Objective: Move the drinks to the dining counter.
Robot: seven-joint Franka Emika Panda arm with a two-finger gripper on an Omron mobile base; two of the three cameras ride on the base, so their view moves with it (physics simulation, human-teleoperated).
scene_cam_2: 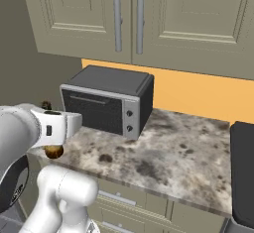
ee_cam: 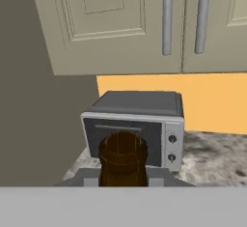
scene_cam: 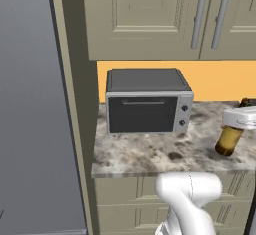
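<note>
Brown glass bottle (scene_cam: 230, 140) hangs tilted at the right edge of the left base view, lifted off the marbled counter (scene_cam: 150, 154) beside the toaster oven (scene_cam: 147, 101), gripper (ee_cam: 123, 180) clamped on it, presumably bound for the dining counter.

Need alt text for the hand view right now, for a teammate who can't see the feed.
The gripper is shut on the brown glass bottle, seen end-on low in the view. Behind it a grey toaster oven sits on the marbled counter, under beige wall cabinets and an orange backsplash.
</note>
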